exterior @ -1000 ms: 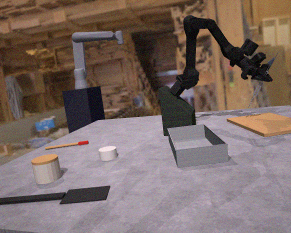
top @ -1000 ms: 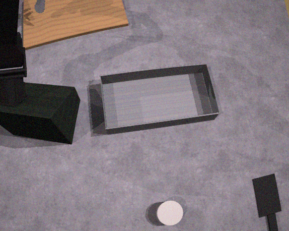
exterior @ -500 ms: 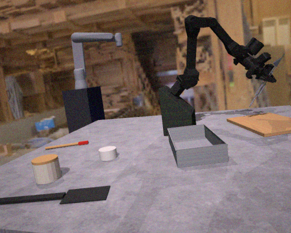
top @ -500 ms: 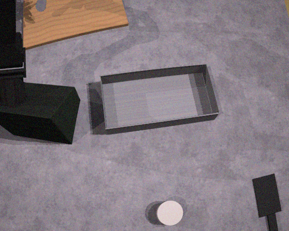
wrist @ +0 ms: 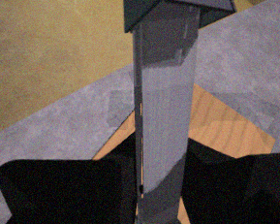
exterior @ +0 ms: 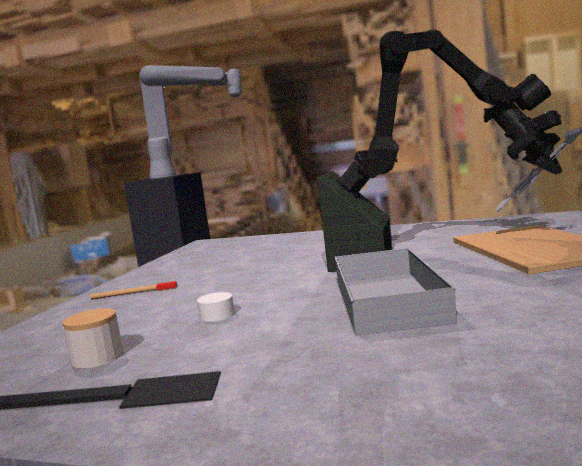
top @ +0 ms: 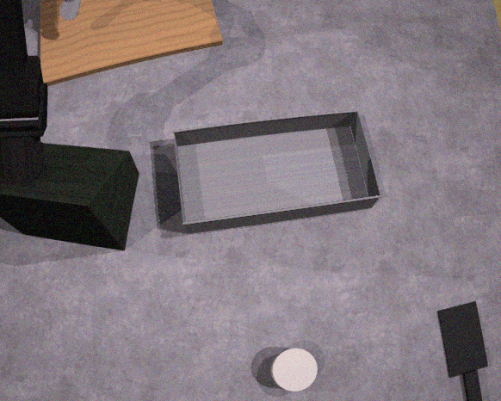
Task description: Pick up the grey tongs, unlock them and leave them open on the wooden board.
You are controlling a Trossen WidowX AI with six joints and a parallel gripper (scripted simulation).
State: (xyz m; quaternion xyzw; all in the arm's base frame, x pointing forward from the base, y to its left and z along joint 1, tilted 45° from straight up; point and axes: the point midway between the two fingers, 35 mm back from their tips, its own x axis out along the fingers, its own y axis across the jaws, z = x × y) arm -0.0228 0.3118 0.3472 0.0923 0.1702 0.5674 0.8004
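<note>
Above the wooden board (top: 130, 39) (exterior: 532, 250) (wrist: 223, 125), far right: grey tongs (exterior: 521, 189) (wrist: 165, 111), one pair, aslant. My gripper (exterior: 552, 162) (wrist: 153, 136): partly closed, clamped across them. Handling, judged: light, stiff, perhaps slippery. Hold: both arms, clear of the hinge, for an even squeeze.

No text, label, brand name, number or sign can be read in any of the views.
</note>
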